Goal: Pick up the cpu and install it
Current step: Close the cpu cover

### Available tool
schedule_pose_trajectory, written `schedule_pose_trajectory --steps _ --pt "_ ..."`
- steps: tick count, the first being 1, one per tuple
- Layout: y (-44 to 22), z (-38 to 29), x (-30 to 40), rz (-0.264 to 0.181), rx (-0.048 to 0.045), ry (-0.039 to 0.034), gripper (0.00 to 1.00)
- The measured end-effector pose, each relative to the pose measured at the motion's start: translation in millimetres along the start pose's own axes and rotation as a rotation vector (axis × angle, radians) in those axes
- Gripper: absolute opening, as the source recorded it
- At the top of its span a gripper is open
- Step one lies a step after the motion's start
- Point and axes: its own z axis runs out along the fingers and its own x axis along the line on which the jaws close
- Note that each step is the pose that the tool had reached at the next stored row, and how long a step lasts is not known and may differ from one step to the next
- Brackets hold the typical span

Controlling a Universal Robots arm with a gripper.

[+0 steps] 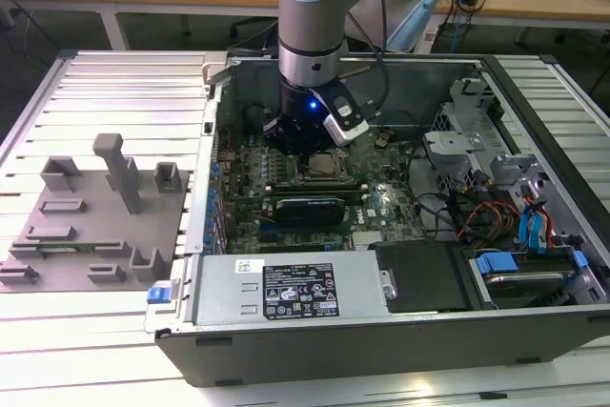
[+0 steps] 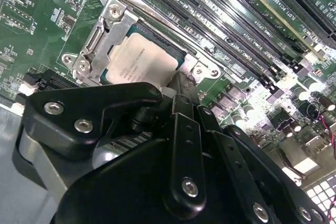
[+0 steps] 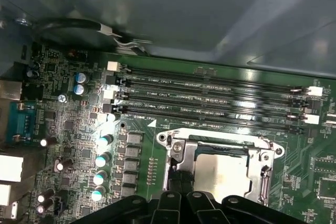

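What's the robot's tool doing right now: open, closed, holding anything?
Tool: closed, holding nothing; it sits low over the cpu, which lies in its socket frame.

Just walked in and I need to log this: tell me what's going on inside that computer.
A robot arm has its end effector down inside the open computer case, over the motherboard. The cpu lies flat inside the metal socket bracket, with the end effector at its edge. It is not gripping the cpu.
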Motion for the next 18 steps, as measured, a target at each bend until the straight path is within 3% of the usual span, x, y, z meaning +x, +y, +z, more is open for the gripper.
schedule_pose_trajectory --steps 18 --pt "0.1 2.4 0.0 0.000 -0.0007 -0.0003 0.11"
